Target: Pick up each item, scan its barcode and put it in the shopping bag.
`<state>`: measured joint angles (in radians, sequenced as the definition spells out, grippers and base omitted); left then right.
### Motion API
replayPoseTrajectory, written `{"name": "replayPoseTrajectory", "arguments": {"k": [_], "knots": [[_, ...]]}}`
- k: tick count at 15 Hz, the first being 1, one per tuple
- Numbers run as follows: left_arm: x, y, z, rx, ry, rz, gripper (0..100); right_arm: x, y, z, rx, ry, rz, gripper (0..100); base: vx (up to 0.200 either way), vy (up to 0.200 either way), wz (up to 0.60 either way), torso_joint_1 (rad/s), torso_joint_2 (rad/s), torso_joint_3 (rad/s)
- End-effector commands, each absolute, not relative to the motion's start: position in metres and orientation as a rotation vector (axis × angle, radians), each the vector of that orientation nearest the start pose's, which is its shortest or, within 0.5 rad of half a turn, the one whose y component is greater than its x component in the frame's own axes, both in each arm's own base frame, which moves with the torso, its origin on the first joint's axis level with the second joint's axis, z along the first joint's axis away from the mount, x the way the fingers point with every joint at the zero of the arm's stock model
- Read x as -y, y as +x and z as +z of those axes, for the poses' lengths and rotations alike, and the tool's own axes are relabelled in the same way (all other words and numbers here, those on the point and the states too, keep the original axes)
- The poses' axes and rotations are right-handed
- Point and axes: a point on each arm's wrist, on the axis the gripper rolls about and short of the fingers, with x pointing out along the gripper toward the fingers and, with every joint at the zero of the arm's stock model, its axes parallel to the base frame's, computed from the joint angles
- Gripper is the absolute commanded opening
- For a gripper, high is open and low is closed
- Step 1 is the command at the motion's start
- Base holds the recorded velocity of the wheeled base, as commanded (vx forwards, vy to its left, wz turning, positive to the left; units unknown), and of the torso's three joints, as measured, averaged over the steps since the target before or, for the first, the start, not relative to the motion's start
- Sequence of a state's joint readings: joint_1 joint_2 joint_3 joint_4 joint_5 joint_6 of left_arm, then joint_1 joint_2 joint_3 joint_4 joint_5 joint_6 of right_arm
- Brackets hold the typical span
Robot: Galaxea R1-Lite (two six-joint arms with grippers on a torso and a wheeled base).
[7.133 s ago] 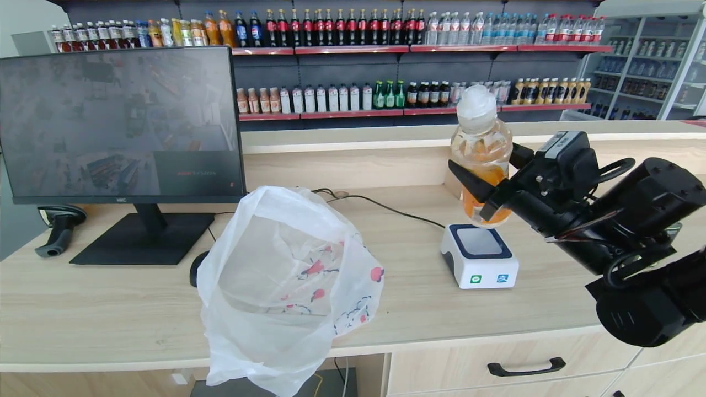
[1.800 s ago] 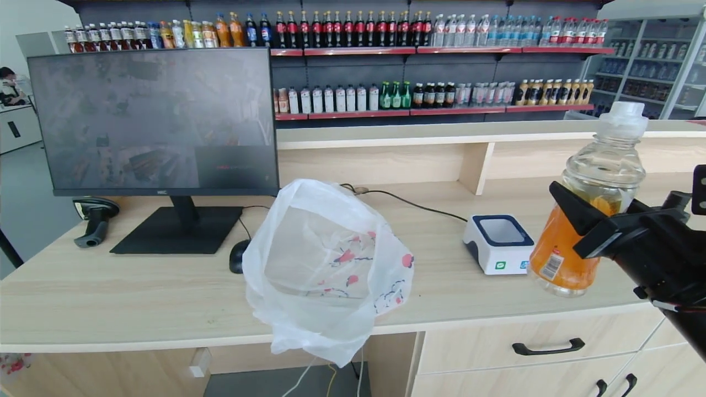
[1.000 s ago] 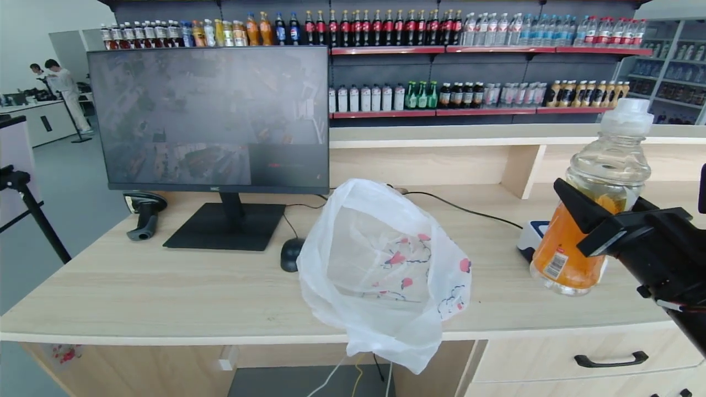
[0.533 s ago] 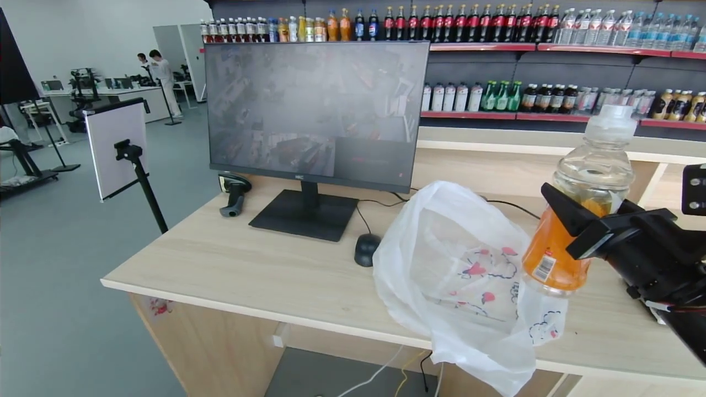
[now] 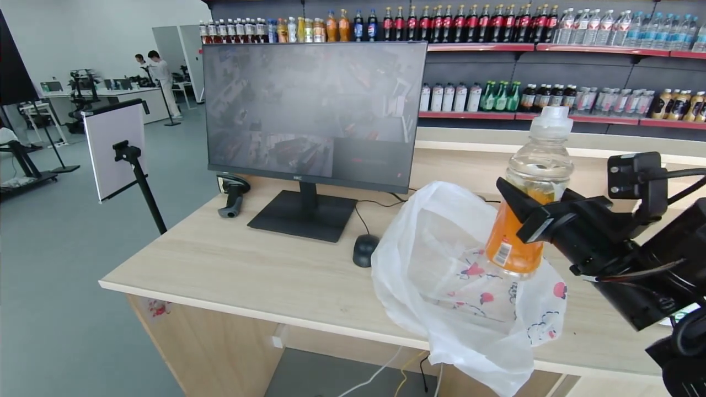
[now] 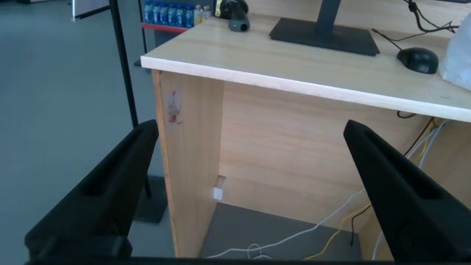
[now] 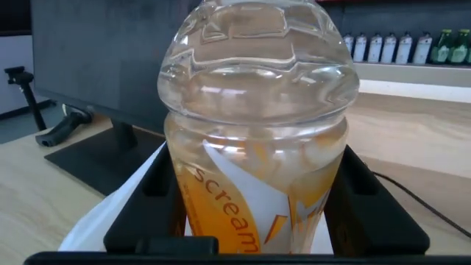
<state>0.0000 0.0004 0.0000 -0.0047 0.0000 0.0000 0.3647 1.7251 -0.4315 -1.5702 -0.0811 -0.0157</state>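
Observation:
My right gripper [image 5: 524, 212] is shut on an orange-labelled drink bottle [image 5: 527, 215] with a white cap, held upright. The bottle hangs just over the open mouth of the white plastic shopping bag [image 5: 469, 292], which slumps on the wooden counter [image 5: 248, 264] and droops over its front edge. In the right wrist view the bottle [image 7: 257, 147] stands between the two black fingers [image 7: 147, 184], with the bag's rim below it. My left gripper [image 6: 250, 191] is open, low and in front of the counter's end panel, holding nothing.
A monitor [image 5: 314, 113] on a black stand, a black mouse [image 5: 365, 249] and a handheld scanner [image 5: 231, 198] sit on the counter to the bag's left. Drink shelves [image 5: 496, 33] line the back wall. A stand with a white board [image 5: 113, 146] is on the floor at left.
The head view swung left, so the counter scanner is now at the right edge, mostly hidden behind my right arm. My right gripper carried the bottle from over the scanner leftward to above the bag's mouth.

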Motion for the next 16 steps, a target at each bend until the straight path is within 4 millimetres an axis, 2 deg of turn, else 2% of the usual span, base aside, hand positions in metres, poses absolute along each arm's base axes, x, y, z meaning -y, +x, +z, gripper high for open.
{"name": "replayPoseTrajectory", "arguments": {"k": [1,9,16], "knots": [[0.000,-0.023,0.076,0.005,0.000,0.000,100,-0.111,0.273,0.158,0.223,0.036,0.321,0,0.000,0.000,0.00,0.000,0.00,0.000],[0.000,-0.023,0.076,0.008,0.000,0.000,100,-0.147,0.309,0.139,0.220,0.034,0.401,0,0.000,0.000,0.00,0.000,0.00,0.000],[0.000,-0.023,0.076,0.008,0.000,0.000,100,-0.160,0.329,0.126,0.221,0.032,0.430,0,0.000,0.000,0.00,0.000,0.00,0.000]]}}
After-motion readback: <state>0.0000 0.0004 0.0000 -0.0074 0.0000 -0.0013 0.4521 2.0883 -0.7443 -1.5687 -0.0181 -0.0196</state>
